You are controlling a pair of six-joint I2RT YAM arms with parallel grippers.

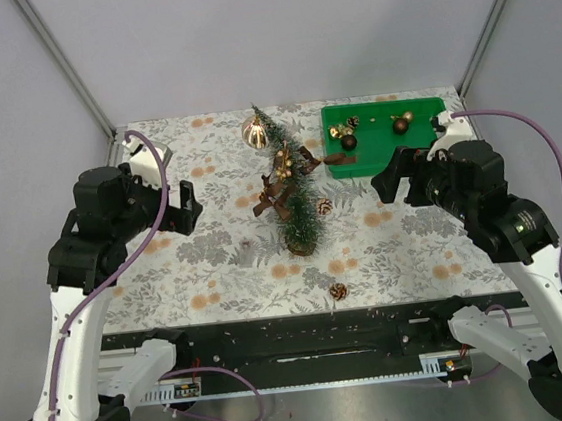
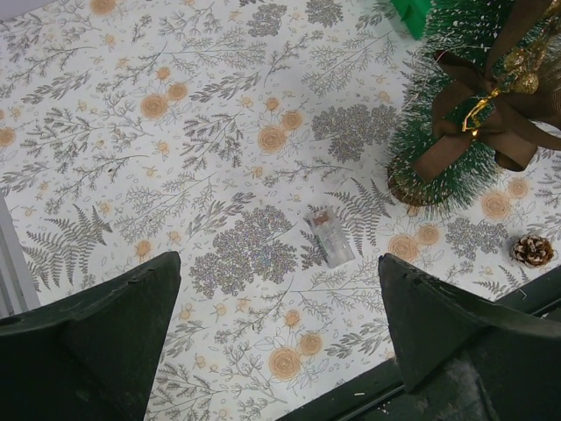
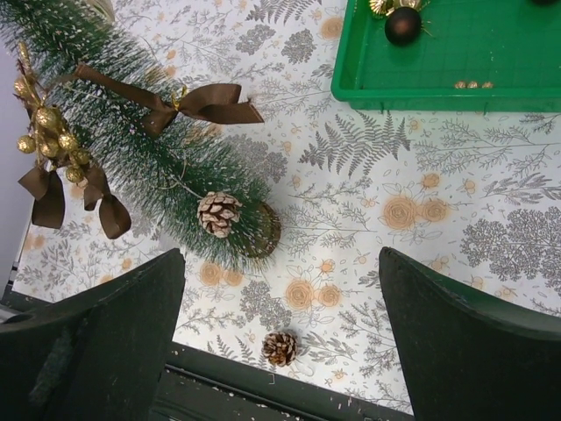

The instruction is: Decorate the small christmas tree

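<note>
**Both sets of fingers spread wide and empty, tree standing between the arms**

The left fingers [image 2: 105, 342] stand as far apart as they go, with nothing between them, above the leaf-patterned table [image 2: 175, 132]. The right fingers [image 3: 456, 333] are just as wide and hold nothing either.

Only the left wrist view shows a small clear plastic piece [image 2: 330, 237] lying on the table under the gap. To its right is the foot of the small christmas tree [image 2: 438, 149]. A loose pine cone [image 2: 532, 251] lies near the table's near edge.

The right wrist view shows the tree's other side. A frosted pine cone [image 3: 218, 213] sits against the lowest bristles, with brown ribbon bows [image 3: 202, 101] and a cluster of gold berries [image 3: 48, 132] higher up. A corner of the green tray [image 3: 351, 53] shows with a dark ball [image 3: 403, 24] inside.

The top view alone gives the whole layout: the tree is at mid-table between the two arms, a gold bauble [image 1: 255, 131] is at its tip, and the tray is at the far right.
</note>
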